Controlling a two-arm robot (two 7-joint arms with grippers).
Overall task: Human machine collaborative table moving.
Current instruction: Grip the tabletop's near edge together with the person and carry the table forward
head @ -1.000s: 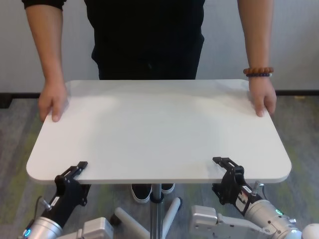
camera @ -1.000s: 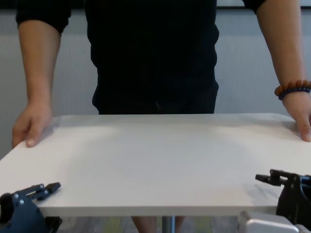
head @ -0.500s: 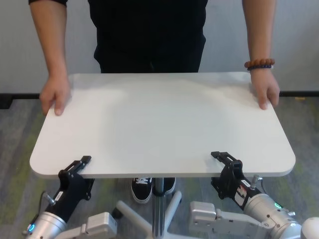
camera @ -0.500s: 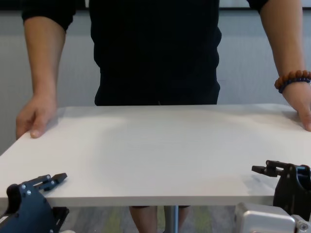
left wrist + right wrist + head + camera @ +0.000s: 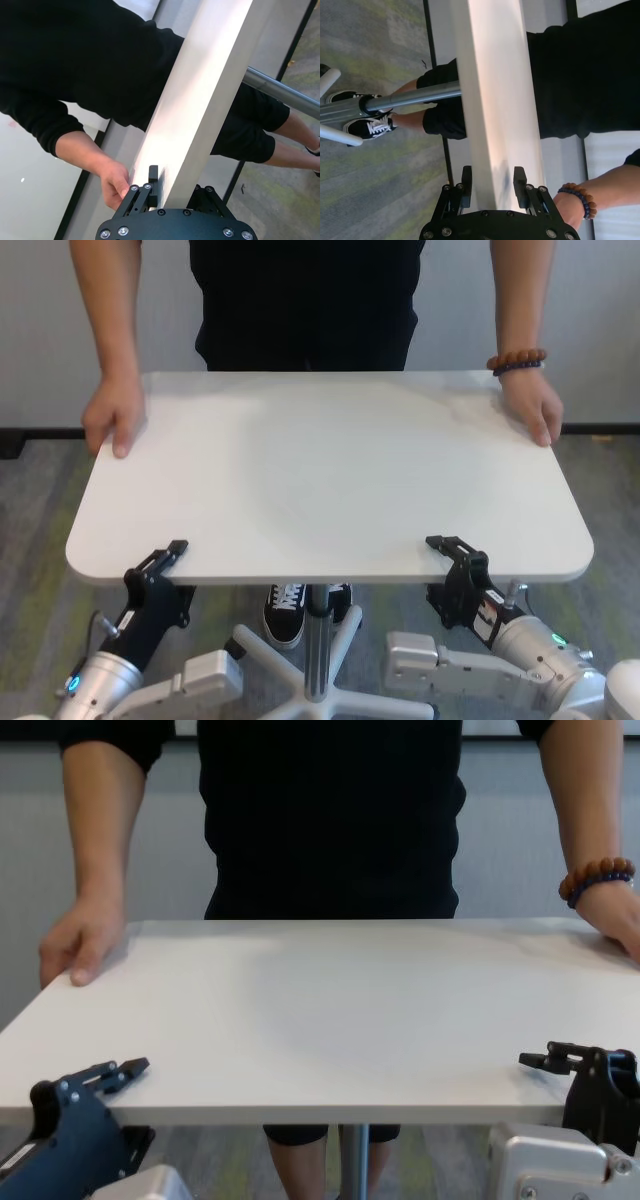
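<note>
Left tool (image 5: 170,558): clamped on the desk's near edge at about 7 o'clock in the head view, one finger on top, the others below; the wrist view shows the slab filling the gap.
Right tool (image 5: 455,553): clamped on the same edge at about 5 o'clock, fingers above and under the slab.
Desk (image 5: 330,480): mid-scene, between robot and human (image 5: 300,300), top level.
Human's hands: one at each far corner, near 10 and 2 o'clock, fingers over the edge; bracelet (image 5: 517,361) on the 2 o'clock wrist.
Handling: likely stiff, fairly heavy for a thin pinch; the matte top should give fair friction. It probably rolls on its star base (image 5: 310,680), so gentle even force suits.
Hold: near edge, well apart, as now.
Long axis: runs 9 to 3 o'clock; short sides face the room's sides.
Pole (image 5: 316,640): upright beneath the centre.
</note>
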